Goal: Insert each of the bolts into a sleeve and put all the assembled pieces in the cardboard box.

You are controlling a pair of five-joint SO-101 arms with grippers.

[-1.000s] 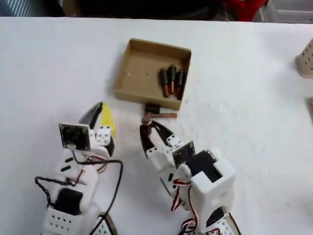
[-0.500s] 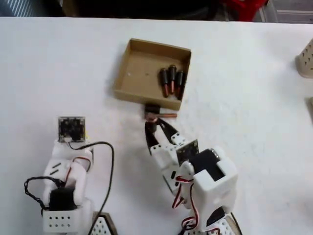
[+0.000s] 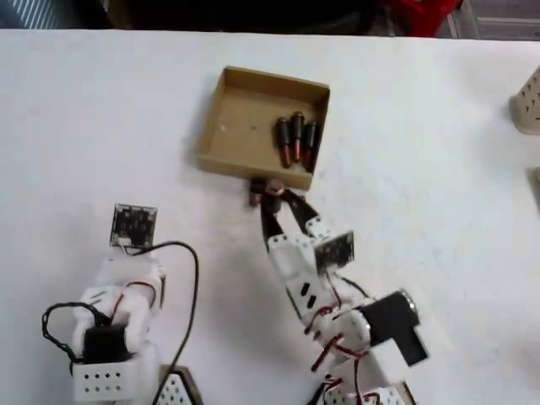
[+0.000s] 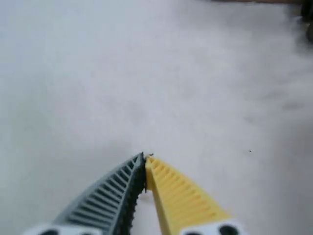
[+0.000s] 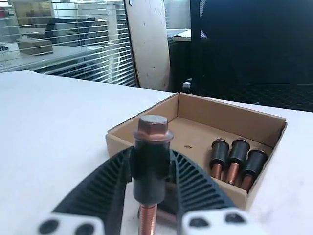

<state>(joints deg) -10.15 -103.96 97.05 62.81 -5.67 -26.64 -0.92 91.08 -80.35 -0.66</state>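
Note:
My right gripper [image 3: 274, 199] is shut on an assembled piece [image 5: 152, 161], a copper bolt in a black sleeve, held upright with the hex head on top. It hovers just outside the near wall of the cardboard box [image 3: 245, 114]. In the right wrist view the cardboard box [image 5: 195, 128] lies straight beyond the fingers. Three assembled pieces [image 3: 297, 138] lie side by side at the box's right wall, also seen as three assembled pieces [image 5: 237, 157]. My left gripper [image 4: 145, 159] is shut with nothing in it, over bare table, and its arm [image 3: 118, 295] stands folded back at the near left.
A beige perforated object [image 3: 527, 103] stands at the table's right edge. White table surface [image 3: 110, 126] spreads to the left of the box and between the two arms.
The right arm pushed forward toward the box and the bolt piece now stands upright in its fingers. The left arm drew back and its fingers stayed closed.

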